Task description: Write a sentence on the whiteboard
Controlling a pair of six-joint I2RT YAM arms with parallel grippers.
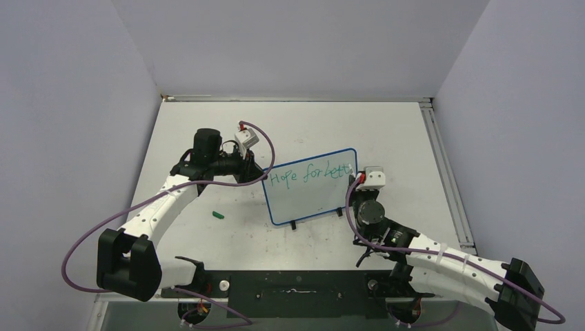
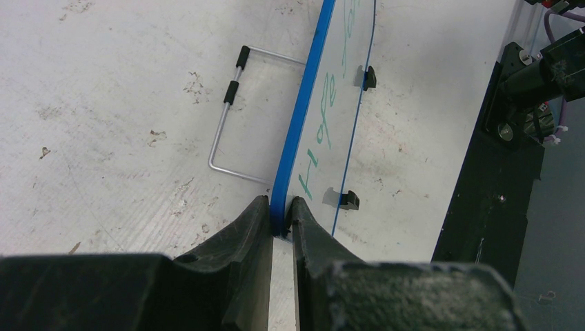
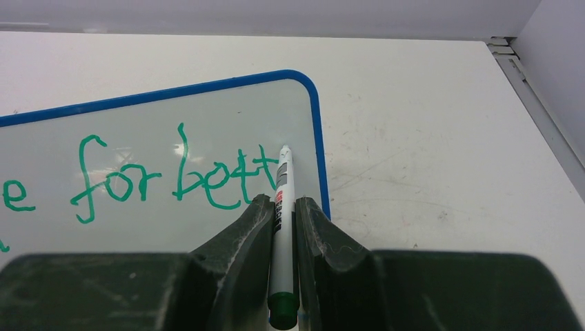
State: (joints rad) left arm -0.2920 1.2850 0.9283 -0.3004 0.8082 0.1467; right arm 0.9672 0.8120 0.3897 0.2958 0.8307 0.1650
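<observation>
Near the middle of the tabletop the whiteboard (image 1: pixel 312 196) stands with its left edge pinched by the left gripper (image 2: pixel 279 209), while the right gripper (image 3: pixel 279 205) clamps a marker (image 3: pixel 284 172) at the sentence (image 1: pixel 310 176) — writing is mid-word at "Hope for bett" — so the next stroke probably has to fit beside the right frame.

From my console I read the whiteboard (image 1: pixel 310 203) as glossy white inside a thin blue frame (image 3: pixel 319 148) with black feet (image 2: pixel 350 200). The sentence (image 3: pixel 147 181) on it is thin green handwriting, and the marker (image 3: pixel 281 231) is white with a red-and-grey label and a dark green end. The left gripper (image 2: pixel 279 207) and the right gripper (image 3: pixel 279 203) are both matte black with pale scuffs, the worktop (image 1: pixel 207 131) is off-white speckled with brownish marks, and a small green piece (image 1: pixel 219 215) lies at the board's 8 o'clock.
</observation>
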